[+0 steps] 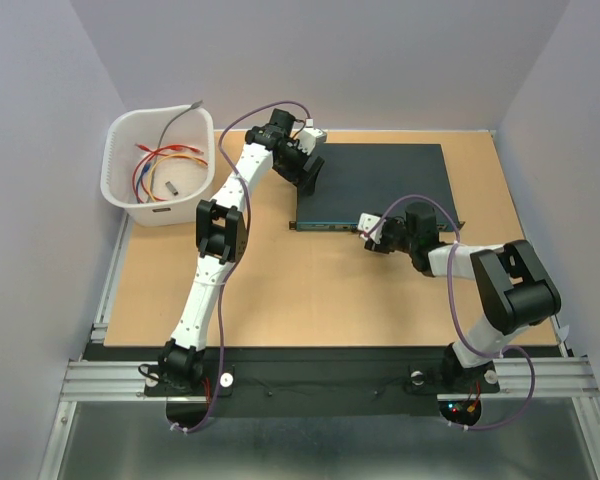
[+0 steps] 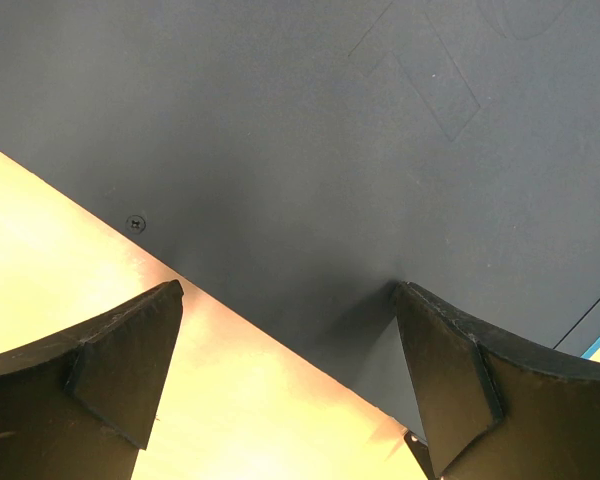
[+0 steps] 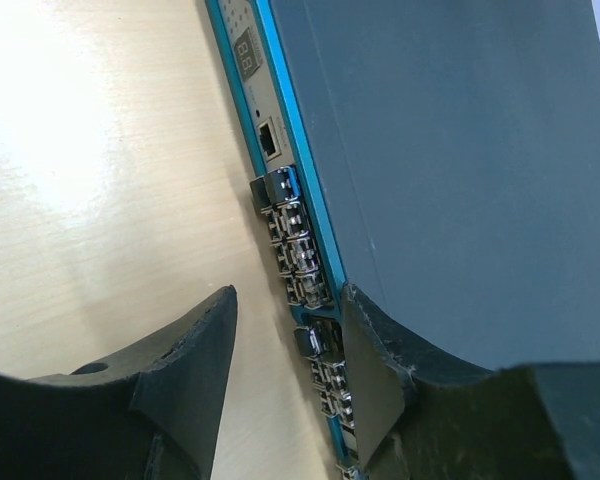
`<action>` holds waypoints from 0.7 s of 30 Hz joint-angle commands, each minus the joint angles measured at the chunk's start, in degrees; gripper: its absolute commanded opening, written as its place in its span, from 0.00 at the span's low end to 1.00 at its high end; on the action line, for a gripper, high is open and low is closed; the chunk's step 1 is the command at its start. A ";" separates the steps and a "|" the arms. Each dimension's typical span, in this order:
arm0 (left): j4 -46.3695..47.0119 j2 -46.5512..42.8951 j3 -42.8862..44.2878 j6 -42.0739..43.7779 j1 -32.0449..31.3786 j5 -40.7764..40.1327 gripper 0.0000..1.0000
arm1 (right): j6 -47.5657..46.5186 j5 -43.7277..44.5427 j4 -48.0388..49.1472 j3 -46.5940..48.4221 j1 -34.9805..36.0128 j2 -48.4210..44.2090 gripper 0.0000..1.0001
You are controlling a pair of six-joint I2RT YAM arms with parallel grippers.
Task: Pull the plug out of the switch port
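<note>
Right gripper (image 3: 288, 295): jaws half spread astride teal socketed edge of one flat blue-black metal switch (image 3: 460, 180), nothing pinched. Left gripper (image 2: 288, 290): spread wide above switch corner.

1. The left arm (image 1: 212, 270) and right arm (image 1: 485, 290) are showing slim white links alternating with bulky black joint housings.
2. A thin purple cable (image 1: 280, 104) is trailing along each arm.
3. The left gripper (image 2: 285, 300) and right gripper (image 3: 288, 292) are wearing matte black, wedge-shaped fingers (image 3: 190, 350) with scuffed edges.
4. A small red light (image 1: 452, 408), possibly an indicator, is glowing at the right arm's base (image 1: 450, 378).
</note>
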 commanded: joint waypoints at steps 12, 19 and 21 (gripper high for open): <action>-2.37 1.66 2.94 1.29 0.71 -1.30 0.98 | -3.37 1.45 -8.92 0.65 -0.52 -2.28 0.48; -2.37 1.05 2.94 1.20 0.36 -1.38 0.98 | -4.86 2.77 -10.24 0.46 -0.44 -3.96 0.48; -2.37 1.05 2.94 1.20 0.36 -1.38 0.98 | -4.77 2.34 -10.33 1.51 -0.52 -3.34 0.48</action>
